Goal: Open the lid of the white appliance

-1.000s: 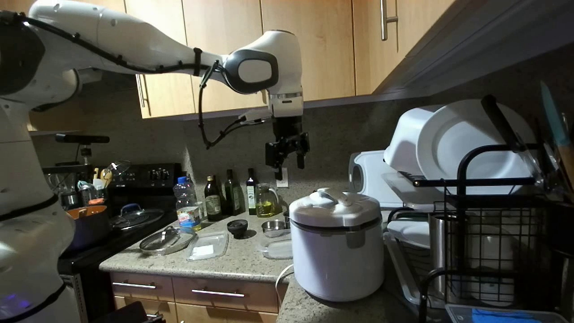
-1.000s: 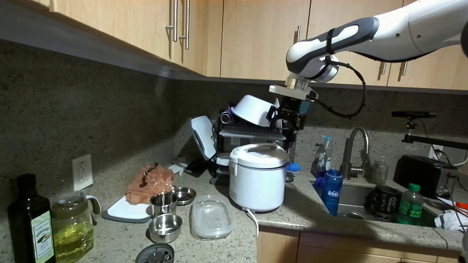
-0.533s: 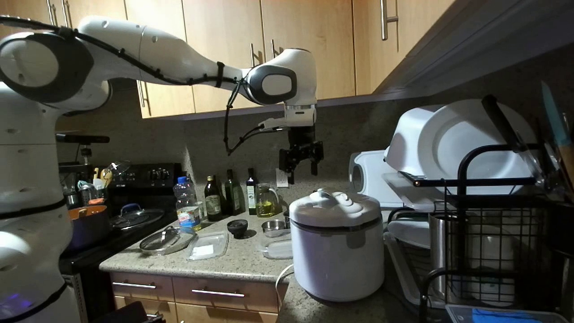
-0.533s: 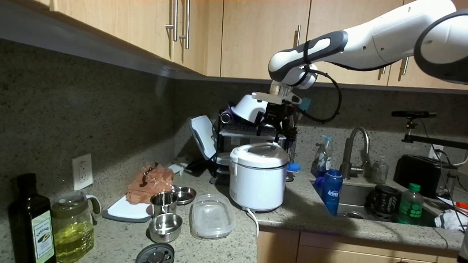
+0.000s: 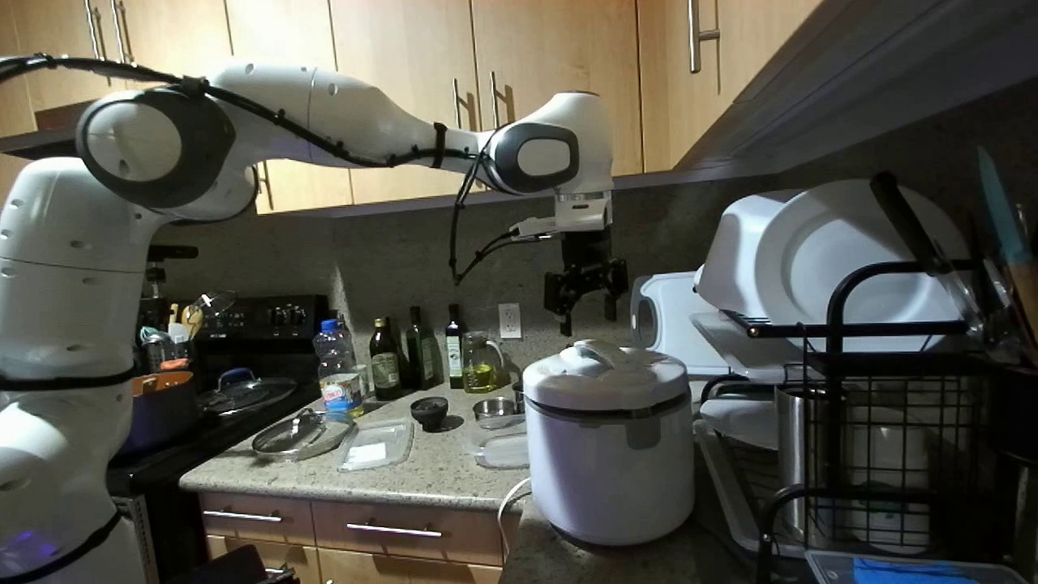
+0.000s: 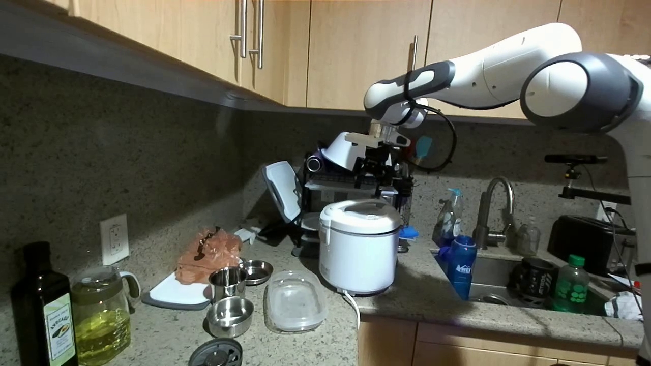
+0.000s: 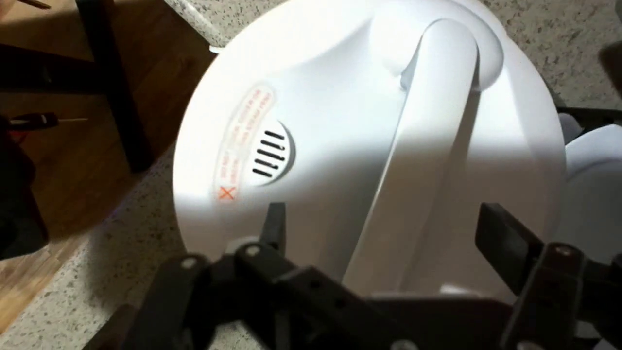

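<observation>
Both exterior views are showing you wooden cabinets [image 5: 559, 65] running above an L-shaped table [image 6: 330, 348]. Your white arm [image 5: 357, 109] is reaching over it and bending straight down at the wrist. Along the table's back edge a black dish rack [image 5: 835, 329] is carrying a white plate [image 5: 859, 259] and a tilted white bowl [image 6: 343, 152]. In an exterior view a steel sink [image 6: 485, 279] is lying sunk into the table farther along, close to the front edge.

Your white appliance [image 6: 358, 259] is standing upright just behind the table's inner corner, where the two front edges are meeting. Its lid [image 7: 330, 107] is lying closed on top. Above that lid your end effector [image 7: 384, 218] is pointing down, its fingers [image 7: 508, 243] standing wide apart; in the wrist view the lid's long handle [image 7: 420, 141] is showing in the gap between them, slanting away, while an exterior view is showing the fingers hanging just clear of the lid.

In an exterior view an orange bag [image 6: 208, 259] is slumping over a white board [image 6: 173, 292] near the back edge, and a clear plastic container [image 6: 297, 302] is lying beside the appliance, close to the front edge. Three steel vessels [image 6: 231, 329] are standing between bag and container. From the appliance a white cord [image 6: 352, 302] is trailing over the table's edge at the inner corner. On the lid a red-lettered label [image 7: 239, 138] is curving past a small slotted vent [image 7: 269, 154].
</observation>
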`<move>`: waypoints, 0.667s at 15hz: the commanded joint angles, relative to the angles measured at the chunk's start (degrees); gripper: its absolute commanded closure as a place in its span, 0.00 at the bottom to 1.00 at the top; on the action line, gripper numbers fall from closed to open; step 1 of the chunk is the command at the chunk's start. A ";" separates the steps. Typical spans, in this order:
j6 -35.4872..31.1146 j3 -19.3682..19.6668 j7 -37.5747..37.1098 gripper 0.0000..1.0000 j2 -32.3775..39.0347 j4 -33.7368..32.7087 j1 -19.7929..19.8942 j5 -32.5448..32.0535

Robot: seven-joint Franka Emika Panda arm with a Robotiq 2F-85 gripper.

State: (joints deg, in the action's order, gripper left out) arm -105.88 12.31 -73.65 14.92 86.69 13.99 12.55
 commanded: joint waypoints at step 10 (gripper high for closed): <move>8.05 0.84 -3.84 0.00 8.59 -10.70 0.06 0.24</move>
State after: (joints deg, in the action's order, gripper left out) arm -100.25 13.25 -74.99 22.47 77.95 14.67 12.95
